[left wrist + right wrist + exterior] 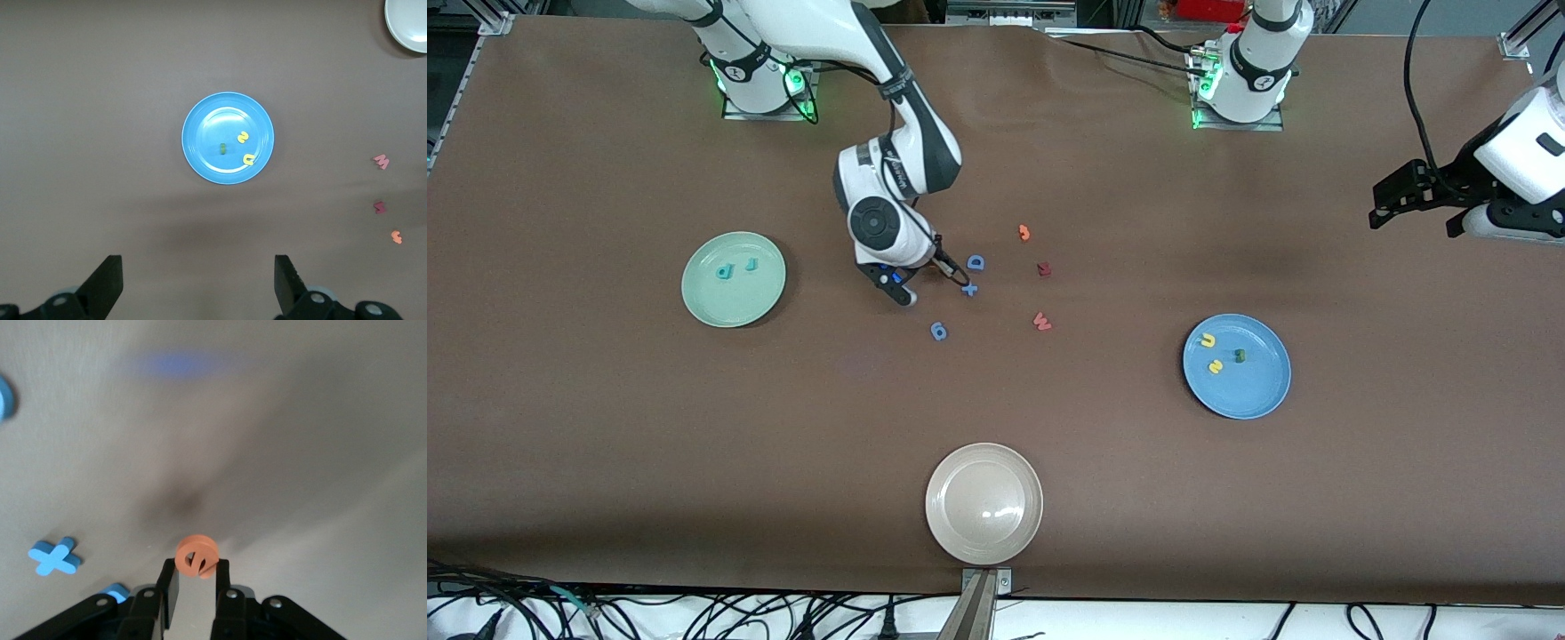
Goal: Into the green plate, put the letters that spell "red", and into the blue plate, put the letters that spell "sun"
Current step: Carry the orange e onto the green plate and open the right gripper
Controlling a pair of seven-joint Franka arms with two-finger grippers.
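Note:
My right gripper [196, 570] is shut on the orange rounded "e" [197, 555], which is pinched between its fingertips low over the table. In the front view this gripper [932, 283] is beside a blue plus, and the "e" is hidden there. The green plate [734, 302] holds the teal "d" [722, 272] and the small teal "r" [751, 264]. The blue plate [1249, 391] holds the yellow "u" [1208, 340], the yellow "s" [1216, 366] and the dark green "n" [1239, 356]. My left gripper [1414, 200] waits open and empty, high over the left arm's end of the table.
Loose pieces lie around the right gripper: a blue D [975, 262], a blue plus [969, 289], a blue rounded piece [938, 332], an orange hooked piece [1024, 233], a dark red letter [1044, 268] and a red W [1041, 321]. A beige plate [983, 533] sits nearest the front camera.

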